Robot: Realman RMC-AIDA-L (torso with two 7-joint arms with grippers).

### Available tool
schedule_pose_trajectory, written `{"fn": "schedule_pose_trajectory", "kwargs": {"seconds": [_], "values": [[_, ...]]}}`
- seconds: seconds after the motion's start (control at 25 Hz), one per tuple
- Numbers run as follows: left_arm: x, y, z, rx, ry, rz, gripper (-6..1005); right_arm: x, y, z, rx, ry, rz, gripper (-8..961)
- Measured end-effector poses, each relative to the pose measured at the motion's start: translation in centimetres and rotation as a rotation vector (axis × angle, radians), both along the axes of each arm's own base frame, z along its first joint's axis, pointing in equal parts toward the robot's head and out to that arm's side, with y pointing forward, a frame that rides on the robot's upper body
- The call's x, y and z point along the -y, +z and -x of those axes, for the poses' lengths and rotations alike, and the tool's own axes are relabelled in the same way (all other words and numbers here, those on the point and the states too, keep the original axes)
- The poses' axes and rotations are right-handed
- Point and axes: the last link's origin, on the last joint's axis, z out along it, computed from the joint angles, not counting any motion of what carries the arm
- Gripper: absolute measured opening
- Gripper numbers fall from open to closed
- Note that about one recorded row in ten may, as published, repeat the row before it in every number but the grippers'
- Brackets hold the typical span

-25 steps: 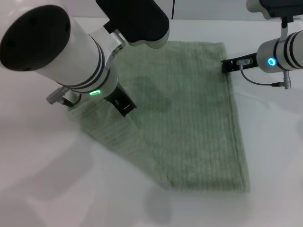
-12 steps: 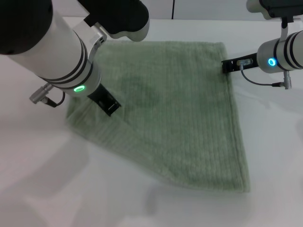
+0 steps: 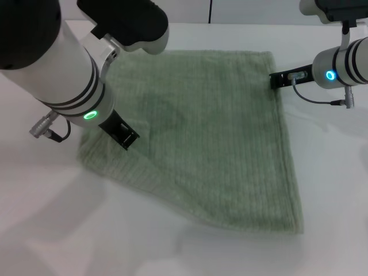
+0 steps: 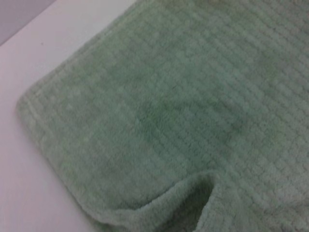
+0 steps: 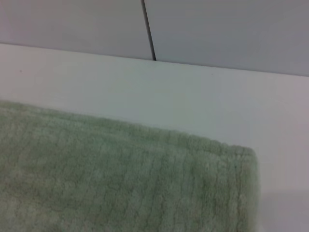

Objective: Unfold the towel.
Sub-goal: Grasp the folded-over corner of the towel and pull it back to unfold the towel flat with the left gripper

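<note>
The pale sage-green towel (image 3: 213,138) lies spread out on the white table (image 3: 333,190), with its front left part folded over. My left gripper (image 3: 123,135) is raised above the towel near its left corner and is shut on a pinch of cloth. The left wrist view shows the rounded far left corner (image 4: 58,121) and a raised pucker of towel (image 4: 193,193). My right gripper (image 3: 276,79) is at the towel's right edge just below its far right corner, shut on the hem. The right wrist view shows that far corner (image 5: 231,159) lying on the table.
A wall with a dark vertical seam (image 5: 148,29) stands behind the table's far edge. Bare white table (image 3: 57,230) surrounds the towel on the left, front and right. The right arm's cable (image 3: 322,102) hangs beside its wrist.
My left gripper has moved left and a little toward the front, dragging the towel's left corner with it, so the cloth lies wider. The right gripper has not moved.
</note>
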Motion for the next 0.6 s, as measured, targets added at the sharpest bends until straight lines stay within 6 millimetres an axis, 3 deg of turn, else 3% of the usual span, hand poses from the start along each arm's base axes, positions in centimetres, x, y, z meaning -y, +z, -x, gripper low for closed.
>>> {"fn": "schedule_pose_trajectory", "kwargs": {"seconds": [0.6], "values": [[0.4,0.3,1.6,0.014,0.074,-0.031,21,0.1,0.1,-0.2,0.004,-0.003,0.000,-1]]}}
